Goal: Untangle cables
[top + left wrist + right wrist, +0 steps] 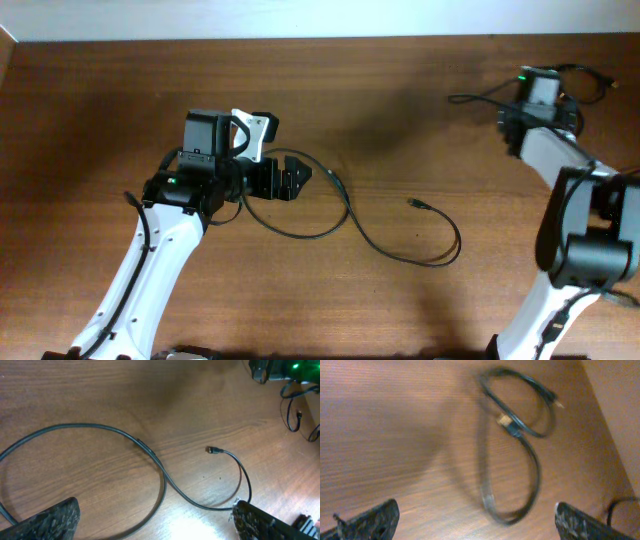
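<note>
Plainly, left fingers [50, 520] and right fingers [370, 522] gape empty over 2 separate cables [161, 473] on wooden table [100, 100].

The left arm [150, 270] angles in from the near edge, left gripper [293, 178] pointing right, fingers [50, 521] spread wide. The right gripper [475, 510] is spread too.

Count: 1 table [100, 100], 2 arms, 2 grippers: left gripper [155, 525], right gripper [475, 522]. Cables: 1 cord [80, 424] mid-table, 1 plug [215, 450] showing. 1 coil [517, 434] far right, 2 plug tips showing; blurred, can't tell how many cords
</note>
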Available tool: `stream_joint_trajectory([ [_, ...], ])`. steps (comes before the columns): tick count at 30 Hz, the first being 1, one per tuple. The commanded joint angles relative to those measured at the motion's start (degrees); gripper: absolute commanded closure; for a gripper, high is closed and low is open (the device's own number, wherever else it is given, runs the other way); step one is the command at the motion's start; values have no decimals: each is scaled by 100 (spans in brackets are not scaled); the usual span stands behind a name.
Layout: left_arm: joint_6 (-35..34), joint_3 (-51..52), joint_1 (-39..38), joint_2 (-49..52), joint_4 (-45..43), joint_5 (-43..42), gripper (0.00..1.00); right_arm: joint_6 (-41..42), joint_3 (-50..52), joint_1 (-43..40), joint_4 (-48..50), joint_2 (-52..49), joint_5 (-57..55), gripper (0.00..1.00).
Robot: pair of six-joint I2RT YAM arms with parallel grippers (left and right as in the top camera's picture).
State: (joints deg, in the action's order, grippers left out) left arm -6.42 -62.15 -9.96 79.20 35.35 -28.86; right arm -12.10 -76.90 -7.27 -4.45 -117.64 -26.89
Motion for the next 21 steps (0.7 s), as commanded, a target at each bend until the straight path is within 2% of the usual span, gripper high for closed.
stream_joint_trajectory([
  [1,94,-52,-7,20,-9,24,1,809,-37,660,-846,732,199,2],
  [3,94,-52,-7,20,-9,24,1,1537,-37,885,-1565,1047,970,2],
  [5,94,-52,-7,20,-9,24,1,1912,-37,951,-2229,1585,1746,1],
  [7,94,-50,-7,20,-9,24,1,1932,-37,951,-2879,2267,2120,2],
  [10,94,-52,-7,20,-9,24,1,2009,-37,951,-4638,3921,2922,2],
  [13,94,-50,-7,20,-9,24,1,2013,-35,951,-6059,4817,3200,2],
  [16,94,-50,-7,20,-9,24,1,2009,-13,951,-7138,4857,5014,2],
  [18,68,-52,-7,20,-210,-2,1,2011,127,951,-7359,4710,5174,1],
  [21,68,-52,-7,20,-192,0,1,2017,549,951,-6870,4468,5110,1],
])
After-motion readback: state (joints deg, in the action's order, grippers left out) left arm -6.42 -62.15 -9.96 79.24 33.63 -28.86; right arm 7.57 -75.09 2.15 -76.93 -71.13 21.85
